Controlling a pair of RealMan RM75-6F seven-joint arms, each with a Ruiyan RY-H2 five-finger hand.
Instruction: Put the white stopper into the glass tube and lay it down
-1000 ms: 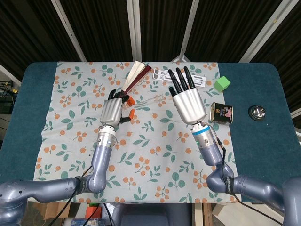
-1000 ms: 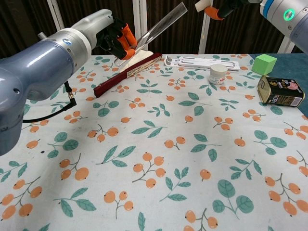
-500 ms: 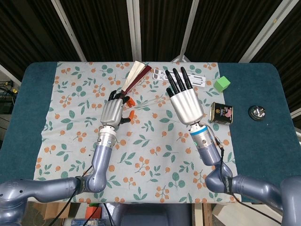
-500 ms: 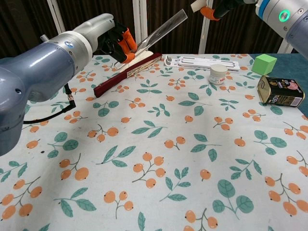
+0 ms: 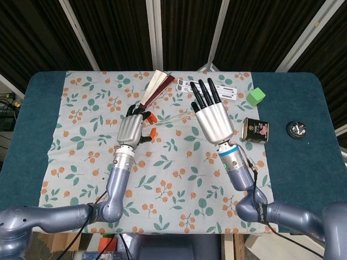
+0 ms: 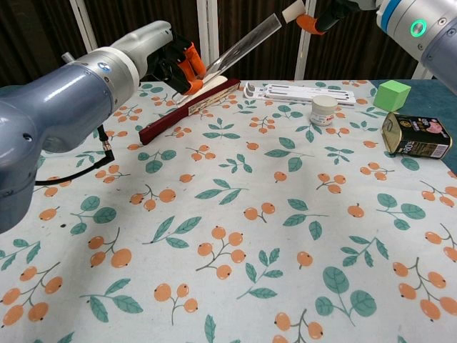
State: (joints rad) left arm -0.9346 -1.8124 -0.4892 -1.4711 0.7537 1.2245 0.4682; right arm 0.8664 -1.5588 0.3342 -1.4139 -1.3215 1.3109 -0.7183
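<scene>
the white stopper (image 6: 293, 11) is pinched in the orange-tipped fingers (image 6: 308, 22) of the right hand (image 5: 212, 121) and is held right at the upper mouth of the glass tube (image 6: 239, 48), touching or just short of it, it cannot be told which. the tube is gripped near its lower end by the curled fingers of the left hand (image 6: 175, 63) and is tilted up to the right above the floral cloth (image 6: 235, 214). a folded fan (image 6: 186, 109) is seen beneath the tube, with a white jar (image 6: 323, 110), a tin (image 6: 415, 136) and a green cube (image 6: 393, 94) off to the right.
</scene>
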